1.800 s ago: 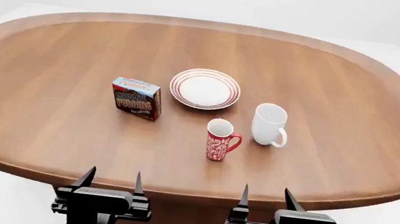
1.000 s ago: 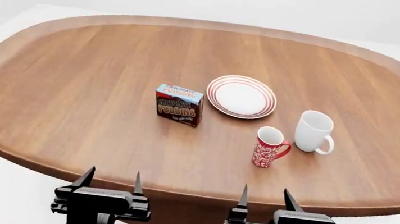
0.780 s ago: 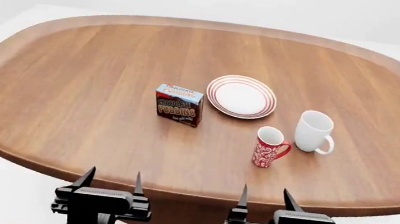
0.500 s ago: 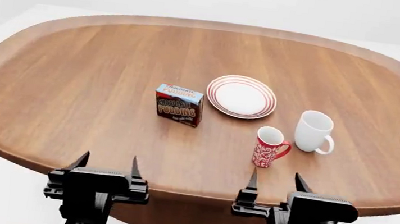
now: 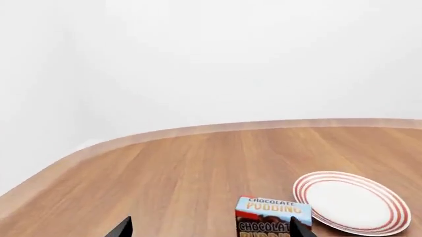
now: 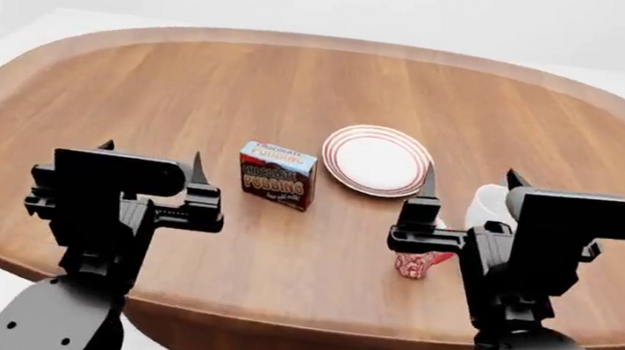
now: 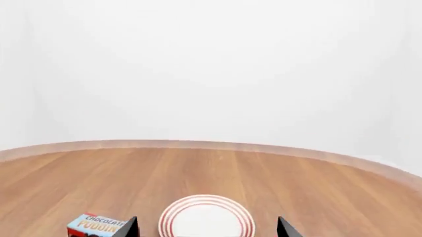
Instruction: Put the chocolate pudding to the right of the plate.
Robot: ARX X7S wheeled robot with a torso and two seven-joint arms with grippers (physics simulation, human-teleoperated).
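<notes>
The chocolate pudding (image 6: 276, 174), a brown carton with a light blue top, stands on the table just left of the plain white plate. My left gripper (image 6: 152, 157) is open and empty, raised above the table in front of and left of the pudding. My right gripper (image 6: 471, 180) is open and empty, raised in front of the plate's right side. The left wrist view shows the pudding (image 5: 274, 217) by the right fingertip (image 5: 300, 228) and the plate (image 5: 351, 202). The right wrist view shows the plate (image 7: 206, 217) between the fingertips and the pudding (image 7: 96, 226).
A white mug (image 6: 484, 208) and a red patterned mug (image 6: 418, 263) stand right of and in front of the plate, largely hidden behind my right gripper. The oval wooden table (image 6: 182, 81) stretches far to the back and both sides.
Both arms have risen from below the table's near edge to above the tabletop, grippers still open. The pudding, plate and mugs have not moved.
</notes>
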